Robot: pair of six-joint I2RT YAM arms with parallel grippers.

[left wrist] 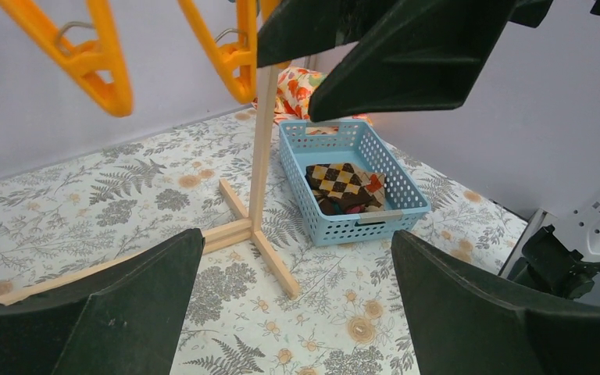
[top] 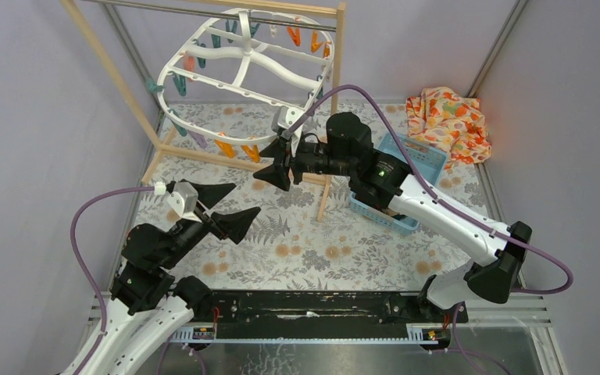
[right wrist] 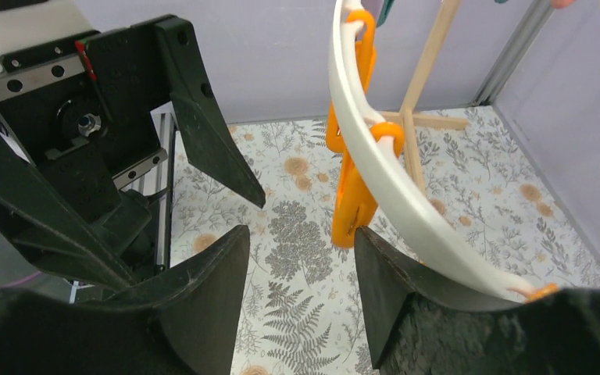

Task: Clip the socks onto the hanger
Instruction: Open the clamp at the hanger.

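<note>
The white oval hanger (top: 246, 70) hangs from the wooden rail with teal, orange and purple pegs along its rim. My right gripper (top: 271, 166) is open just below its near rim. In the right wrist view the gripper (right wrist: 298, 234) holds nothing, and an orange peg (right wrist: 350, 207) under the white rim (right wrist: 387, 183) sits against the tip of one finger. The socks (left wrist: 342, 183), the top one dark brown with tan checks, lie in the blue basket (left wrist: 406, 205). My left gripper (top: 226, 205) is wide open and empty over the table, (left wrist: 297, 238) well short of the basket.
The wooden rack's post (left wrist: 262, 148) and feet (left wrist: 277, 262) stand between my left gripper and the basket. An orange floral cloth (top: 447, 121) lies at the back right behind the basket (top: 430, 160). Two orange pegs (left wrist: 101, 70) dangle above the left wrist view.
</note>
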